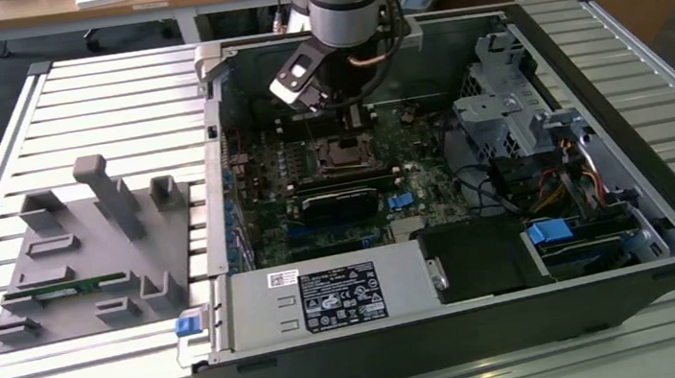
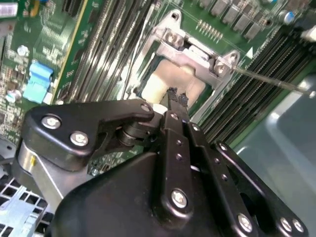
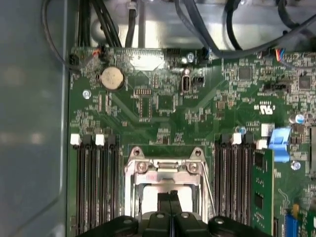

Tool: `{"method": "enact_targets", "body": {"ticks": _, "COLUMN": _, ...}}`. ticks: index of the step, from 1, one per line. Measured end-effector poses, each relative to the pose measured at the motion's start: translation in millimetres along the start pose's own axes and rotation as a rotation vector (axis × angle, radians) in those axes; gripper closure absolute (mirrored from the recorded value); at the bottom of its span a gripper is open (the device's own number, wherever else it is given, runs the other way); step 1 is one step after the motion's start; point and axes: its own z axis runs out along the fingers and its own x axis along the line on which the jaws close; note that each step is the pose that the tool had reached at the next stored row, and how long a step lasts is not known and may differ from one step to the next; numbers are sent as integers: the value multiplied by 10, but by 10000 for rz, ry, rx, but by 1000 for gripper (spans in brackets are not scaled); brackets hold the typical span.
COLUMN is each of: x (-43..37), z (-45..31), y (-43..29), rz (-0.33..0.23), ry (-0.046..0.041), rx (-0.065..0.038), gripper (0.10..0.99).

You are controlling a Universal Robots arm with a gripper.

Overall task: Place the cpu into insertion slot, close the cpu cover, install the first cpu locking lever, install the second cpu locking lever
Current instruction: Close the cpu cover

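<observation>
In both wrist views the cpu (image 3: 148, 200) (image 2: 163, 84) lies pale and flat in the socket on the green motherboard (image 3: 163, 113). The silvery cpu cover (image 3: 165, 170) (image 2: 195, 52) frames it, with the chip showing through its window. My gripper (image 3: 170, 200) (image 2: 177, 96) is shut, its black fingertips together right over the chip's middle; whether they touch it I cannot tell. A thin wire locking lever (image 3: 210, 192) (image 2: 269, 80) runs along one side of the socket. In the exterior view the gripper (image 1: 351, 122) hangs just above the socket (image 1: 340, 155) inside the open computer case.
Memory slots (image 3: 96, 187) flank the socket on both sides. Cables (image 3: 207, 24) cross the case wall beyond the board. A power supply (image 1: 325, 297), drive cages (image 1: 520, 99) and a grey fixture block (image 1: 94, 248) on the slatted table surround the work area.
</observation>
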Motion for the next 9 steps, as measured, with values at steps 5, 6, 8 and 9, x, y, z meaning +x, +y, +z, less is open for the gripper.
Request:
{"method": "enact_targets", "body": {"ticks": 5, "x": -1, "z": 13, "y": -93, "rz": -15, "ry": 0, "rx": -1, "gripper": 980}}
{"method": "enact_targets", "body": {"ticks": 6, "x": -1, "z": 19, "y": -100, "rz": -24, "ry": 1, "rx": -1, "gripper": 980}}
{"method": "enact_targets", "body": {"ticks": 8, "x": 0, "z": 34, "y": -107, "rz": -103, "ry": 3, "rx": -1, "gripper": 980}}
{"method": "enact_targets", "body": {"ticks": 9, "x": 0, "z": 40, "y": -111, "rz": -168, "ry": 4, "rx": -3, "gripper": 980}}
